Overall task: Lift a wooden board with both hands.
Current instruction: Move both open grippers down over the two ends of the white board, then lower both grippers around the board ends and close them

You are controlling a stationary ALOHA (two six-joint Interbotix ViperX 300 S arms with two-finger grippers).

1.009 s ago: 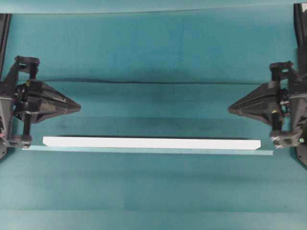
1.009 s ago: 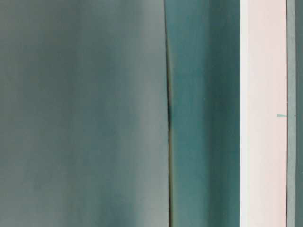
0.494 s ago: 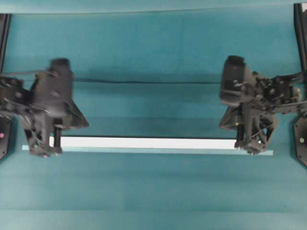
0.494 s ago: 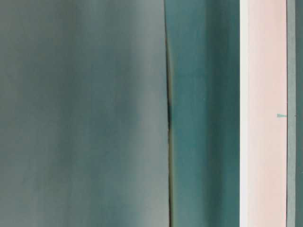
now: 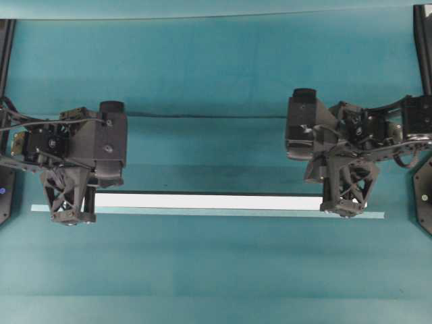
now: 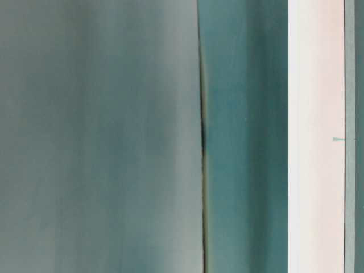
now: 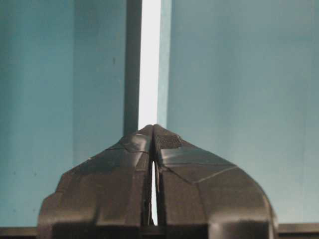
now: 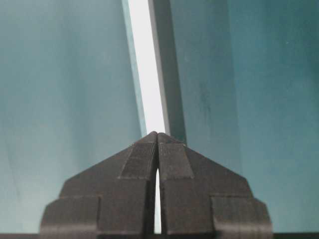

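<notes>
The board [image 5: 206,201] lies flat on the teal table [image 5: 216,270], long axis running left to right in the overhead view, with a thin pale tape strip [image 5: 202,212] touching its near edge and running out past both ends.

The left gripper [image 5: 69,217] stands over the board's left end, fingers pointing down and covering that end. Its wrist view shows the two fingertips [image 7: 149,137] pressed together at the tips, a thin slit of white between the fingers lower down; the board [image 7: 150,59] runs straight away from the tips. The jaws are clenched with nothing between them, and the board lies below the tips, not in them.

The right gripper [image 5: 347,209] stands likewise over the board's right end, hiding it. In its wrist view the fingertips [image 8: 152,144] meet, and the board [image 8: 147,64] stretches away from them at a slight slant, its dark shadow alongside. These jaws too are clenched on nothing.

No container is present.

The overhead view alone shows both arms and the whole span between them. The wrist views alone show the tips meeting. The table-level view shows no gripper, only a pale upright band [image 6: 315,136] at the right against blurred teal [image 6: 102,136].
</notes>
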